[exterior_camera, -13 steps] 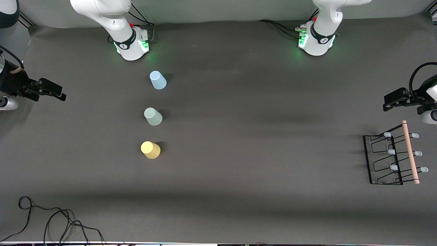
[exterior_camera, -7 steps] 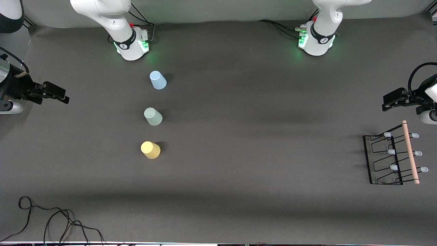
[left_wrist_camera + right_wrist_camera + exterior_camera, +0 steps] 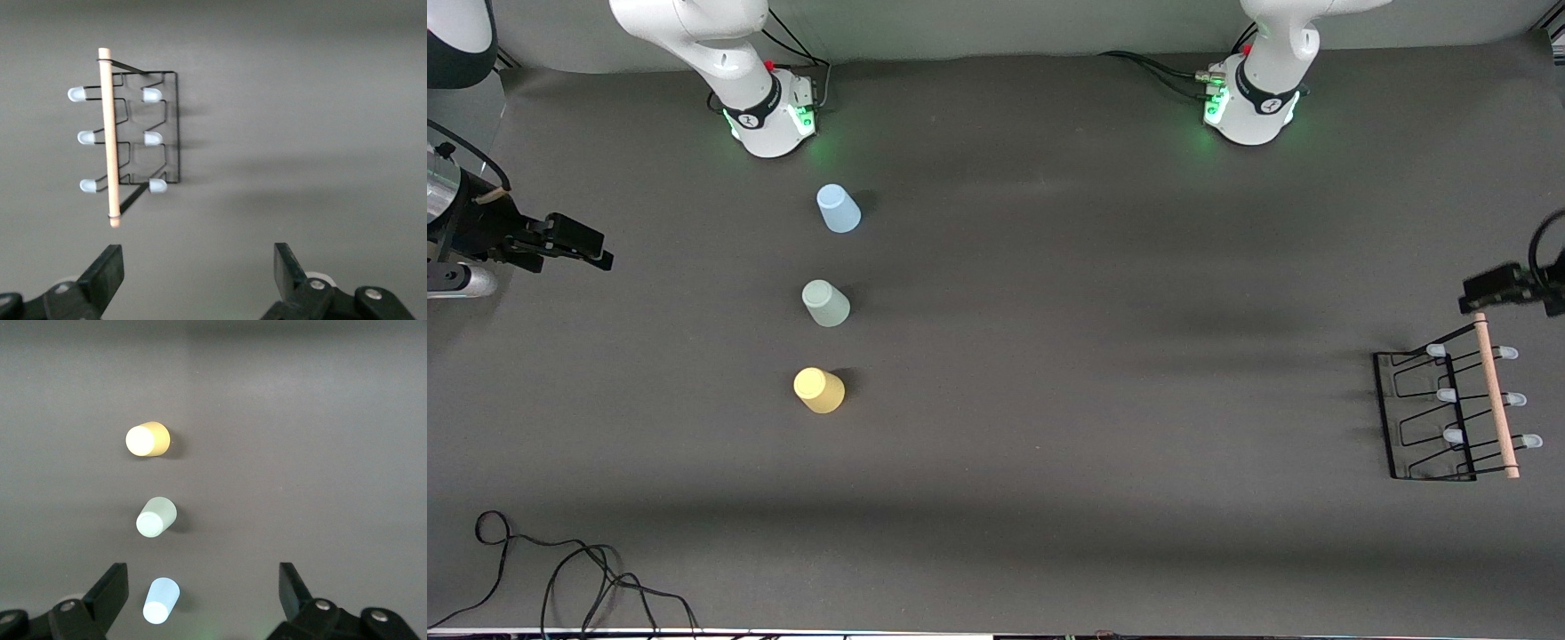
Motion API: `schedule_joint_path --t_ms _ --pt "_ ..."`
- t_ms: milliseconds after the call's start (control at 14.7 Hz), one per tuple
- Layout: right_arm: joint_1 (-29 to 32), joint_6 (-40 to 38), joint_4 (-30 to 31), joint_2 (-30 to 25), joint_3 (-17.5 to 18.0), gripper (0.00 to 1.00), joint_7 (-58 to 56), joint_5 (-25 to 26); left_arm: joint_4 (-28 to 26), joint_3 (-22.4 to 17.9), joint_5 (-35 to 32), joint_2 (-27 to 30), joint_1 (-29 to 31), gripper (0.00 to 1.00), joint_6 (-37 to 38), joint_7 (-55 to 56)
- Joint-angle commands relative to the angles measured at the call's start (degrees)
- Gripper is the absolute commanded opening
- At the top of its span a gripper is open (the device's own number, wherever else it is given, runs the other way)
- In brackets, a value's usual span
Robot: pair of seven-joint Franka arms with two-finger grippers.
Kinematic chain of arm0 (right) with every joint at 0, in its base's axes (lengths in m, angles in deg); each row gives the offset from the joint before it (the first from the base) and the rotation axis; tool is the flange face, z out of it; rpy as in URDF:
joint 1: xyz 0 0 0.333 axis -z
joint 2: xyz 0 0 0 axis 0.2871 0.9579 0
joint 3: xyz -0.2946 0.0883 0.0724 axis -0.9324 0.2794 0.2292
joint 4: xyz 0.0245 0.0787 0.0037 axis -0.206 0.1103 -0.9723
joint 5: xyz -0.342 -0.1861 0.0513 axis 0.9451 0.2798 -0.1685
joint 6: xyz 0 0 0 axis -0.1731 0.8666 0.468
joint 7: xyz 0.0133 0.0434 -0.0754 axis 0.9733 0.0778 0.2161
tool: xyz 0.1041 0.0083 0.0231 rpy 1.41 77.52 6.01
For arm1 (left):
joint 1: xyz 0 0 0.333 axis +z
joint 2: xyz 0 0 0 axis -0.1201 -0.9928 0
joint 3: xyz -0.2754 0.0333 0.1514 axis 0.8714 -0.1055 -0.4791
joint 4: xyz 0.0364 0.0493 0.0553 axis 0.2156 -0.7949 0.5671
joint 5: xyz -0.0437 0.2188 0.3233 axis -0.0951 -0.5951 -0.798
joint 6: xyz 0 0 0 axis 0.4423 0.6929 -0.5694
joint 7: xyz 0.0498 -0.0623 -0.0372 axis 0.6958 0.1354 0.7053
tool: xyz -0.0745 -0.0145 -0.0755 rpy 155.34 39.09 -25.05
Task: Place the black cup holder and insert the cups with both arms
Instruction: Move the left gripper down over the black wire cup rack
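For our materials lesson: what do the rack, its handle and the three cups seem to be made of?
Rack: thin black wire, probably coated metal, bent into loops, with pale blue caps on its pegs.
Handle: a plain light rod, apparently unfinished wood.
Cups (blue, green, yellow): matte pastel, faintly translucent, most likely plastic.

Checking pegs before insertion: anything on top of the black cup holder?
Nothing on the black cup holder: all six pale-blue pegs and the wooden rod show bare. The three cups stand apart, mouth-down toward the right arm's end; what is under them is covered.
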Motion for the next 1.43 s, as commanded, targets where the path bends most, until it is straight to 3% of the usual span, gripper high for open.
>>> schedule_joint_path --t_ms 0,340,544,612,816,951,1087,1291,1359 --pt "-0.41 -0.11 0.12 -0.51 -0.41 1.0 -0.19 0.64 0.23 0.36 -0.98 -3.83 2.69 1.0 -4.25 -2.86" --pt "-0.41 -0.03 0.12 -0.42 -0.41 1.0 -0.02 0.64 -0.21 0.36 -0.8 -7.78 8.75 1.0 -10.23 -11.48" --pt "-0.5 -0.03 0.21 -0.42 -0.32 1.0 0.16 0.64 -0.65 0.36 -0.01 -11.47 9.37 0.95 -14.63 -11.58" --pt "-0.5 -0.03 0.21 -0.42 -0.32 1.0 0.33 0.64 -0.91 0.36 -0.01 -12.62 9.81 0.8 -15.86 -11.58" --pt "-0.5 -0.11 0.21 -0.51 -0.32 1.0 0.42 0.64 -1.96 0.45 -0.01 -15.08 10.87 0.76 -19.81 -11.76" --pt "-0.5 -0.2 0.21 -0.51 -0.32 1.0 0.42 0.64 -5.63 0.36 -0.01 -15.79 10.87 0.62 -24.19 -11.75" --pt "-0.5 -0.73 0.29 -0.77 -0.32 1.0 0.42 0.64 -6.45 0.45 -0.01 -15.97 10.52 0.61 -25.54 -11.67" --pt "-0.41 -0.73 0.21 -0.77 -0.32 1.0 0.42 0.64 -6.45 0.45 -0.1 -15.79 9.99 0.22 -25.01 -11.23" --pt "-0.41 -0.73 0.21 -0.77 -0.32 1.0 0.42 0.64 -6.45 0.36 -0.19 -15.79 9.99 0.0 -24.58 -11.66"
